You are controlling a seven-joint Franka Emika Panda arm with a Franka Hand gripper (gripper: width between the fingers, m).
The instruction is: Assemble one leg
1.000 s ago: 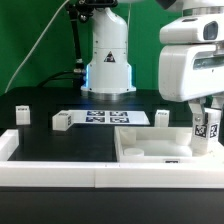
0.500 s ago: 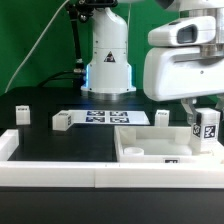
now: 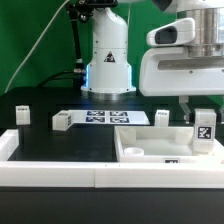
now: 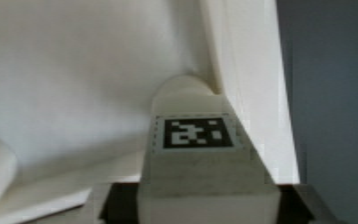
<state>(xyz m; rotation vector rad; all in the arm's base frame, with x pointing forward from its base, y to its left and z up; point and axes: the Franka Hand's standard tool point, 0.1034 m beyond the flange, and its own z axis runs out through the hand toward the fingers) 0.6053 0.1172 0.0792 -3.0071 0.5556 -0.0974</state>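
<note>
My gripper [image 3: 203,118] is shut on a leg [image 3: 204,131], a short white post with a black-and-white tag, and holds it upright over the right corner of the large white tray-like tabletop piece [image 3: 150,152]. In the wrist view the leg [image 4: 197,140] fills the middle, clamped between my dark fingers [image 4: 126,200], its far end close to the tabletop piece's corner wall [image 4: 247,70]. Whether the leg touches the piece I cannot tell. Three more legs lie on the black table: one [image 3: 22,114] at the exterior view's left, one [image 3: 62,121] beside the marker board, one [image 3: 161,118] behind the tabletop piece.
The marker board [image 3: 103,118] lies flat mid-table. The robot base [image 3: 107,60] stands behind it. A white rail [image 3: 60,172] borders the front edge, with a white side wall [image 3: 8,142] at the exterior view's left.
My gripper with the leg has turned in place over the tabletop piece's right corner. The other legs have not moved.
</note>
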